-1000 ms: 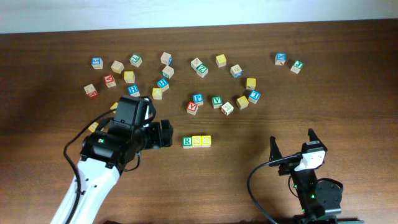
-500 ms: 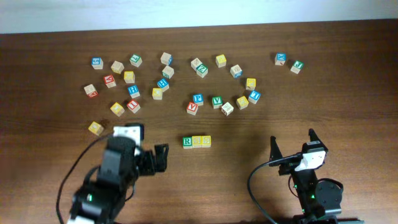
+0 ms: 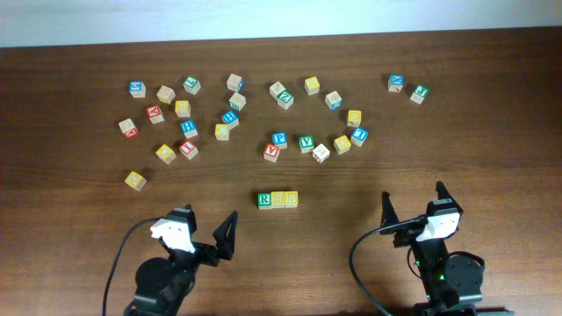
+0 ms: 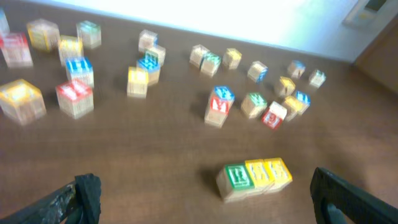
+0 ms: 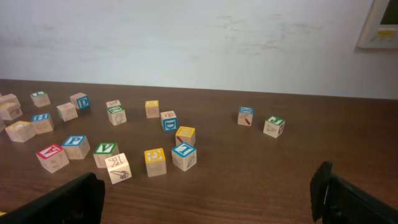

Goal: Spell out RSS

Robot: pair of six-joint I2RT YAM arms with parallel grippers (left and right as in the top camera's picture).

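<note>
The green R cube (image 3: 264,200) and two yellow cubes (image 3: 291,199) sit touching in a straight row in the middle of the bench (image 3: 70,202), nearer than the scattered loose cubes (image 3: 230,117). The left hand (image 3: 207,219) and right hand (image 3: 412,199) hover at the near edge, both released, jaws wide, grasping nothing.

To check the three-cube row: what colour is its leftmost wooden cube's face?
Green, on the small wooden R cube; clearest in the overhead view.
</note>
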